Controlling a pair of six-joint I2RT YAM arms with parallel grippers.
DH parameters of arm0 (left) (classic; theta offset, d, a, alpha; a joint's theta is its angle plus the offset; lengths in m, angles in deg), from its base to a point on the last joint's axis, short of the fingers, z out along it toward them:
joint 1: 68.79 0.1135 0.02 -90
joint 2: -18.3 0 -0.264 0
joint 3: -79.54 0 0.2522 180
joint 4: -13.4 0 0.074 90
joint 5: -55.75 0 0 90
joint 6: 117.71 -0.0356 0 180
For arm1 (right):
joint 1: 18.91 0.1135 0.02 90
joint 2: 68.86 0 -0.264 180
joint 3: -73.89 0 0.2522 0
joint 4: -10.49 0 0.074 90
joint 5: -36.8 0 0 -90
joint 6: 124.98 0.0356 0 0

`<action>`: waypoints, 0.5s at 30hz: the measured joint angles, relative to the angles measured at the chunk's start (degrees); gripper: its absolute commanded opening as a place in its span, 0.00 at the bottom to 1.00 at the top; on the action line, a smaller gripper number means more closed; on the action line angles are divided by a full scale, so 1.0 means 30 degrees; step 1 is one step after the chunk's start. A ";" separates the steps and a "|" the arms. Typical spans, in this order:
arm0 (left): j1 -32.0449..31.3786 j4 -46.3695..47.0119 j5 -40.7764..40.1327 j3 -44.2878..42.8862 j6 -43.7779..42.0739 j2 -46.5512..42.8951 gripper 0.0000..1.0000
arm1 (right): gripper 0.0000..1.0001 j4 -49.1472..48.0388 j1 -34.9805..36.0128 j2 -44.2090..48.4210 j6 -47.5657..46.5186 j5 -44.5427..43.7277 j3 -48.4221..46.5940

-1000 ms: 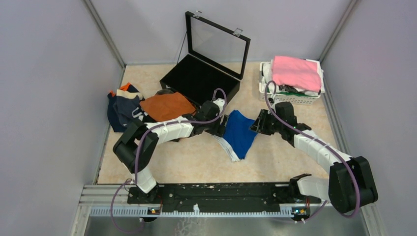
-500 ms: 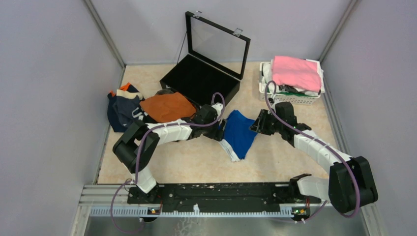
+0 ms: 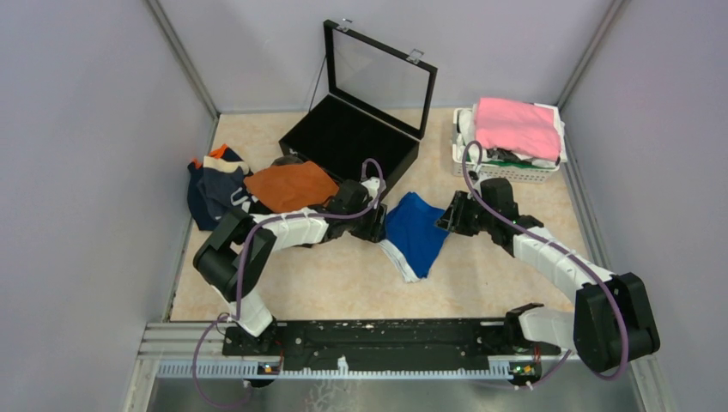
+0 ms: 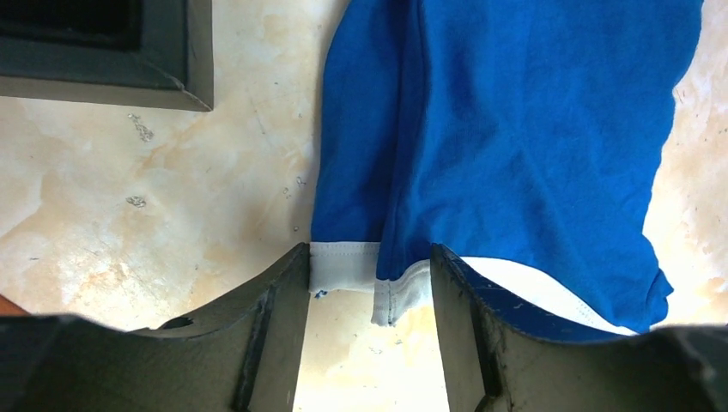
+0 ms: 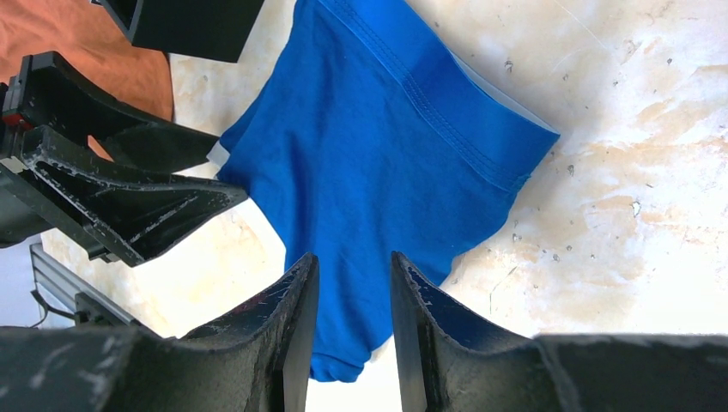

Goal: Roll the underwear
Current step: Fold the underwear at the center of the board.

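No roll yet: the blue briefs (image 3: 416, 233) lie flat between both tools. The left gripper (image 4: 367, 257) straddles the waistband (image 4: 343, 263), unclenched. The right gripper (image 5: 352, 266), part-open, hovers above the side edge. The pile (image 3: 219, 184) beyond the left gripper is unrolled.

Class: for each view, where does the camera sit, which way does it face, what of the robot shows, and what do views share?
Top external: above and behind the bases, facing down over the table; left arm and right arm show whole.
Left wrist: on that arm, facing down past the left gripper at the waistband of the blue underwear.
Right wrist: facing down past the right gripper at the underwear's opposite end; the left gripper shows too.
Shared: all three show the blue underwear.
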 measured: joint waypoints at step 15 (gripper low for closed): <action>0.0029 0.0590 0.2004 0.0517 0.0648 -0.0007 0.10 | 0.36 0.0146 0.0000 0.0007 0.0029 -0.0066 0.0000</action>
